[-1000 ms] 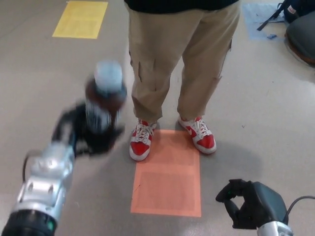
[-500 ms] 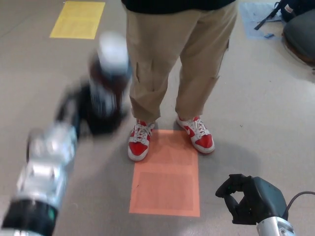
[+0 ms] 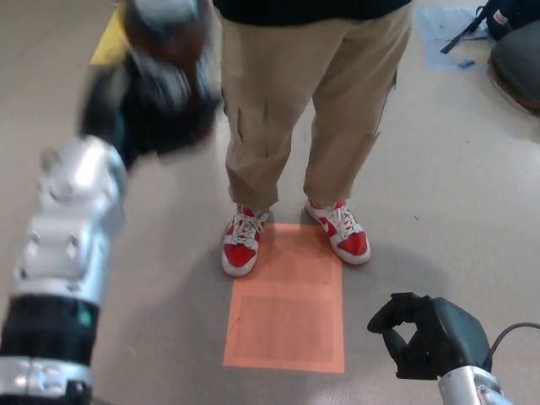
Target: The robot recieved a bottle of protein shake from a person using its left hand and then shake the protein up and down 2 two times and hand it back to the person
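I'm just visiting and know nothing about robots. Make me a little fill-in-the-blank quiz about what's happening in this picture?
1. The bottle is held in the robot's ____ hand.
2. The person's shoes are white and ____.
3. The person's toes rest at the edge of an ____ rectangle on the floor.
4. The robot's right hand, low in the picture, holds ____.

Missing words: left; red; orange; nothing
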{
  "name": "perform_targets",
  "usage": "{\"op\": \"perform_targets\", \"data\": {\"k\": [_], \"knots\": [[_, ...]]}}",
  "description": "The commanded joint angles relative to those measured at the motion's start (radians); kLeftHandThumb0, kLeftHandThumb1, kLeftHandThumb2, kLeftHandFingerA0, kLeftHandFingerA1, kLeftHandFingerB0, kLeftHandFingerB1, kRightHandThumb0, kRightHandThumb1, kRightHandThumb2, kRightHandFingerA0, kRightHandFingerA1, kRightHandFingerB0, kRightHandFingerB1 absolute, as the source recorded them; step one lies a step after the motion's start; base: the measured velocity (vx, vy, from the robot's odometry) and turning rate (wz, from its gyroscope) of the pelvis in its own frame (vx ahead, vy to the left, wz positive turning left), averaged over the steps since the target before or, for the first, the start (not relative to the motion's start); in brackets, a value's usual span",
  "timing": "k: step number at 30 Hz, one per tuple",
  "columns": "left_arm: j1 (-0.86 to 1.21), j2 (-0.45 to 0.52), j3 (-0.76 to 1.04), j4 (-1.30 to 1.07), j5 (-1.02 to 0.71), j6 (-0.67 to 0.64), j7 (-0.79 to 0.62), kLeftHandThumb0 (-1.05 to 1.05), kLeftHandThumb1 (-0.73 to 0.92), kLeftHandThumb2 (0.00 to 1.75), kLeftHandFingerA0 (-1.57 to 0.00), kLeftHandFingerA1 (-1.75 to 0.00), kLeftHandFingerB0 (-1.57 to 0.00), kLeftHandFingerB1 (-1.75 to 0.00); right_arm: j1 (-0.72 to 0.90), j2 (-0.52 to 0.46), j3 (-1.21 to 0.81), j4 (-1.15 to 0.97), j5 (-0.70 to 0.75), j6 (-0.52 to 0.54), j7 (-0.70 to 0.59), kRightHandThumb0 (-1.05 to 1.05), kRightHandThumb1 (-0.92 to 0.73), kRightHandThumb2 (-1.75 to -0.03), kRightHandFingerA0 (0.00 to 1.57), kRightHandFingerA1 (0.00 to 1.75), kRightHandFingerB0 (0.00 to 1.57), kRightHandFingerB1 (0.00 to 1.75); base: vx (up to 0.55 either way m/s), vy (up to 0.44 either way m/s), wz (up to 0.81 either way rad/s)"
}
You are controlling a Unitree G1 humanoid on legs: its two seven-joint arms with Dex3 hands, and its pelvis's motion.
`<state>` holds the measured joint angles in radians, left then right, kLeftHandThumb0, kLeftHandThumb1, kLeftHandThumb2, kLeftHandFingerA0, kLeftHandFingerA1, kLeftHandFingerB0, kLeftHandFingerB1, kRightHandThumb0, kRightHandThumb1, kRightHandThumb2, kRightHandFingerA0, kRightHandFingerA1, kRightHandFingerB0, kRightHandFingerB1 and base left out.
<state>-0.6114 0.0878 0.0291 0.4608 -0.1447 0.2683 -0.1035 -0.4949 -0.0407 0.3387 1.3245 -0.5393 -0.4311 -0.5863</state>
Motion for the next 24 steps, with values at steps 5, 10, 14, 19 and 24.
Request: {"op": "perform_targets", "data": {"k": [5,10,14,19,24], "knots": [[-0.064,0.018,-0.032,0.108,0.030,0.033,-0.061,-0.27,0.83,0.63,-1.10,-0.92,-0.75,-0.94,0.010,-0.009,-0.006,0.001,0.011,0.003,0.003,-0.47,-0.58,-1.07,0.94,1.02,0.95,0.77,0.00,0.000,0.00],[-0.108,0.013,-0.036,0.073,0.029,0.091,-0.056,-0.25,0.82,0.67,-1.14,-0.91,-0.75,-0.94,0.019,-0.008,-0.018,0.004,0.022,0.001,0.018,-0.47,-0.55,-1.11,0.90,1.06,0.96,0.78,0.00,0.000,0.00],[-0.181,0.022,-0.001,0.049,-0.042,0.243,-0.114,-0.27,0.81,0.63,-1.11,-0.93,-0.75,-0.83,0.026,-0.010,-0.010,0.005,0.010,0.005,0.008,-0.46,-0.53,-1.13,0.91,1.07,0.95,0.77,0.00,0.000,0.00],[-0.276,0.036,0.008,0.042,-0.067,0.395,-0.156,-0.25,0.78,0.63,-1.10,-0.88,-0.72,-0.75,0.031,-0.018,-0.001,0.005,0.000,0.011,0.002,-0.46,-0.52,-1.15,0.91,1.10,0.95,0.77,0.00,0.000,0.00],[-0.332,0.033,0.030,0.056,-0.096,0.500,-0.163,-0.18,0.73,0.62,-1.14,-0.89,-0.68,-0.66,0.044,-0.024,-0.007,0.004,0.008,-0.003,0.004,-0.46,-0.51,-1.16,0.95,1.03,0.93,0.87,0.00,0.000,0.00]]}}
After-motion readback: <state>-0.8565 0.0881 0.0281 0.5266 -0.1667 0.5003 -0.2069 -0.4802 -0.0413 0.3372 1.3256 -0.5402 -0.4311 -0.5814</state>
